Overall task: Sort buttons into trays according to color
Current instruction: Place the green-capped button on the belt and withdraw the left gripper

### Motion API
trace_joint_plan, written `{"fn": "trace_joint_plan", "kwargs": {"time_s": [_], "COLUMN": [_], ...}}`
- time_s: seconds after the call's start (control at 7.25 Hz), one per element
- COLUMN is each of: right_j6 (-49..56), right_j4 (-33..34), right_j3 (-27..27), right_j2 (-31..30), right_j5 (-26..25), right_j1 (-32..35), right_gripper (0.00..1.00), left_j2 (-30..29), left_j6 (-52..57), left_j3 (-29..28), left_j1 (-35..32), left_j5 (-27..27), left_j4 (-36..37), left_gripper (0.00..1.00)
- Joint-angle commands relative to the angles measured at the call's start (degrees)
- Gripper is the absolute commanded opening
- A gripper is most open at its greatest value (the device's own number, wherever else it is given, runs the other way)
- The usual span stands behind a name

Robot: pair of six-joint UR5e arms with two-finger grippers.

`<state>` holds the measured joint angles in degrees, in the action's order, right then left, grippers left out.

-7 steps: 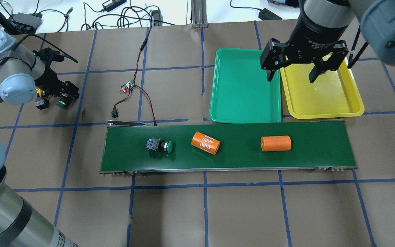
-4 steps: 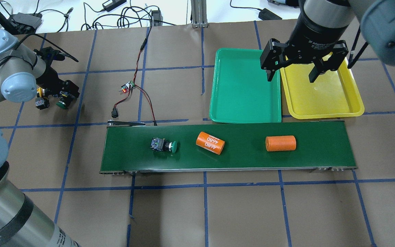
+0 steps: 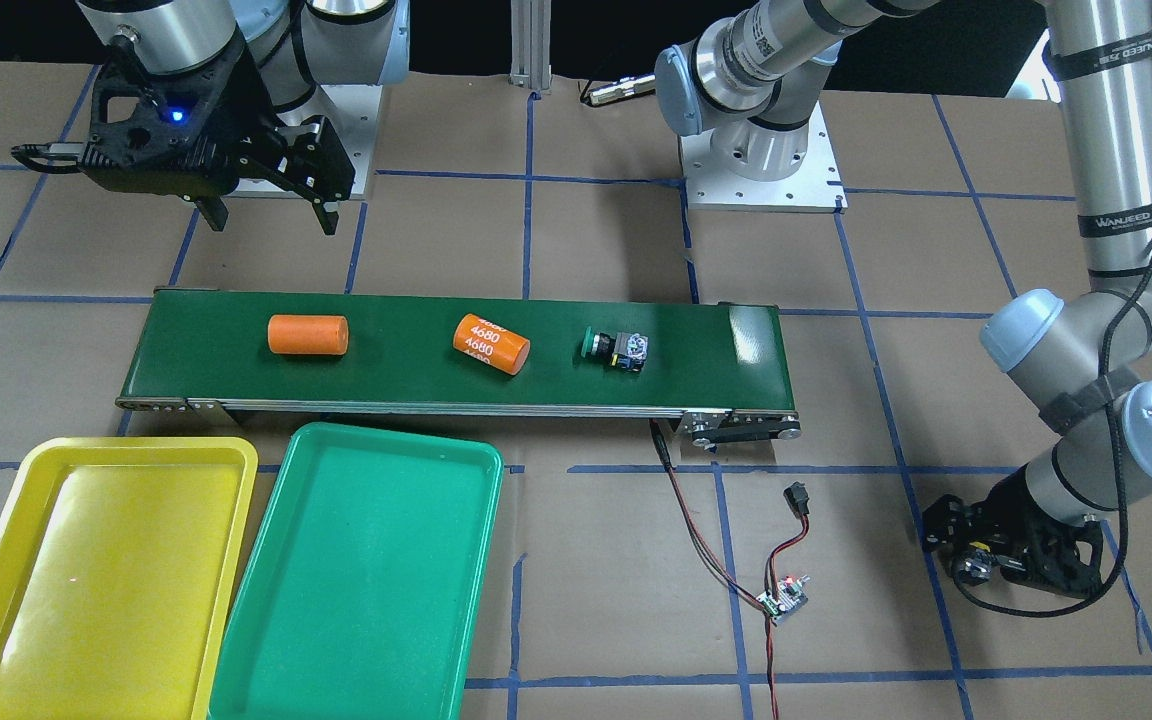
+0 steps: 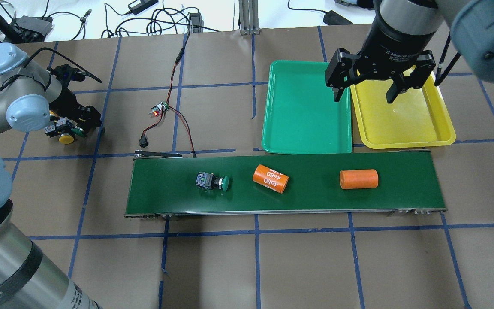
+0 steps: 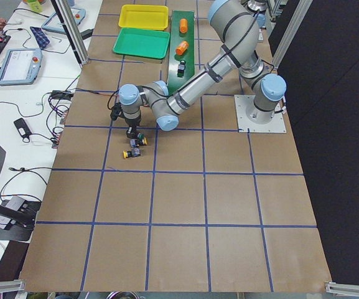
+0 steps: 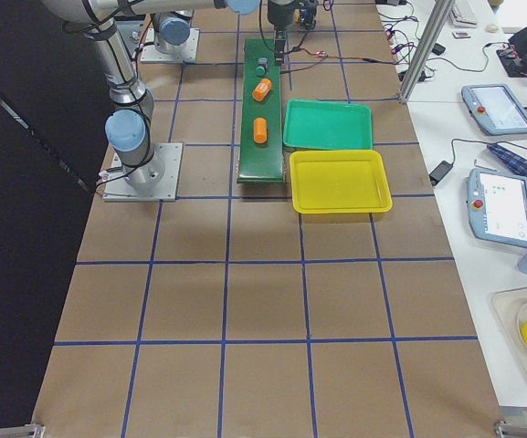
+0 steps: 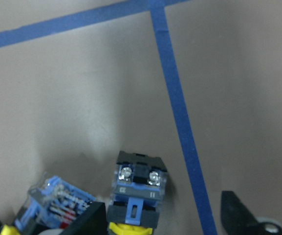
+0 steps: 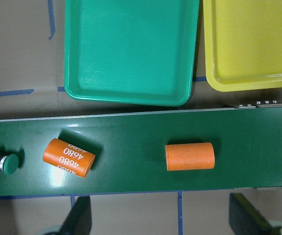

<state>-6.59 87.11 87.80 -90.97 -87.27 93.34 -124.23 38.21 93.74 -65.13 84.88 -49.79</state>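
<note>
Overhead exterior: right claw (image 4: 363,95) hangs high over the seam between the green tray (image 4: 298,124) and the yellow tray (image 4: 418,124). Its fingers are spread wide, gripping nothing and touching nothing. The trays sit side by side just beyond the belt (image 4: 165,193).

On the belt, a green-capped button (image 4: 212,181) lies on its side toward the left end. Its cap points at an orange cylinder printed 4680 (image 4: 270,179). A plain orange cylinder (image 4: 358,179) lies farther right.

Left claw (image 7: 162,221) is low over the paper at the table's far left, well apart from the belt. Left wrist view: the fingers stand apart with a yellow-capped button (image 7: 136,196) between them. One finger (image 7: 89,220) is hard against its body or just beside it, cannot tell which. The other finger (image 7: 238,215) is clear of it, so nothing is clamped. A second button body (image 7: 57,200), blue and clear, lies just outside the near finger.
</note>
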Motion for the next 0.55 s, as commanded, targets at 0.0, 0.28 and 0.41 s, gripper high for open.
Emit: {"fn": "trace_joint_plan", "kwargs": {"time_s": [0.0,0.28,0.41], "right_j6": [0.0,0.0,0.0], "right_j4": [0.0,0.0,0.0], "right_j3": [0.0,0.0,0.0], "right_j2": [0.0,0.0,0.0], "right_j5": [0.0,0.0,0.0], "right_j1": [0.0,0.0,0.0], "right_gripper": [1.0,1.0,1.0], "left_j2": [0.0,2.8,7.0], "left_j6": [0.5,-3.0,-10.7], "left_j3": [-0.1,0.2,1.5], "left_j1": [0.0,-1.5,-5.1], "left_j5": [0.1,1.0,2.9], "left_j4": [0.2,-1.3,-6.8], "left_gripper": [0.15,0.01,0.01]}}
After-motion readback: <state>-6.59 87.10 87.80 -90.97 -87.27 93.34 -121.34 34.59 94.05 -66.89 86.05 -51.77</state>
